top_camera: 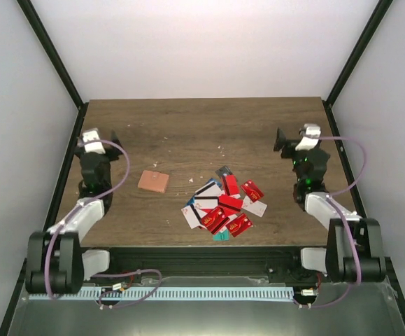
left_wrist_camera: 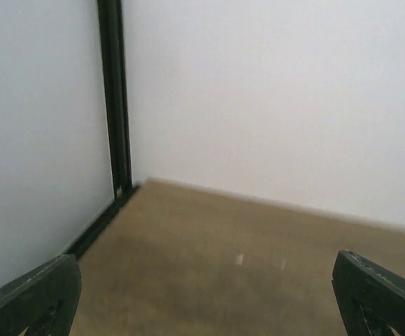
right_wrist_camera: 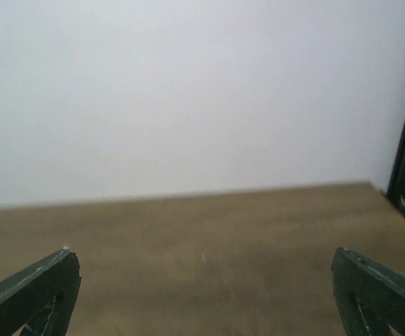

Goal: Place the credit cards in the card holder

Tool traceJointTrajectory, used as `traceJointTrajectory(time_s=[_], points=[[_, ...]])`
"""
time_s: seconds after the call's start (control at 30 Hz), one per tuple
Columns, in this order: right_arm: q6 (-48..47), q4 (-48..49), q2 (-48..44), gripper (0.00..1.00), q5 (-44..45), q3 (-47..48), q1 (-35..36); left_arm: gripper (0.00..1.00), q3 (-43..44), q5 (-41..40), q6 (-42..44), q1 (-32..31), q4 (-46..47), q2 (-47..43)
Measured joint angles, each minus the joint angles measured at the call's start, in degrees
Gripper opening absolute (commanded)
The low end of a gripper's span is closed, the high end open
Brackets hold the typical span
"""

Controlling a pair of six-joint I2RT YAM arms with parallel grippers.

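Though mostly red, mixed credit cards (top_camera: 220,204).

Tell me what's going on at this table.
Nothing is being handled yet. The left gripper and right gripper both hang open and empty at the sides of the table. The credit cards lie in a loose pile near the front middle, and the card holder lies apart to their left.
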Motion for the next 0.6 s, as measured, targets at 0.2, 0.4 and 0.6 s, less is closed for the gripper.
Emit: traceJointTrajectory(time_s=[0.2, 0.4, 0.6], points=[[10.6, -17.2, -8.0, 1.0, -1.7, 17.3, 0.0, 1.0, 13.6, -4.3, -11.7, 0.0, -22.7, -13.5], [19.2, -25.7, -9.0, 1.0, -13.2, 24.1, 0.0, 1.0, 16.4, -3.5, -23.4, 0.2, -41.4, -20.5], [19.7, -34.4, -4.0, 1.0, -24.9, 29.5, 3.5, 1.0, 14.4, 5.4, -29.3, 0.3, -56.8, -21.3]])
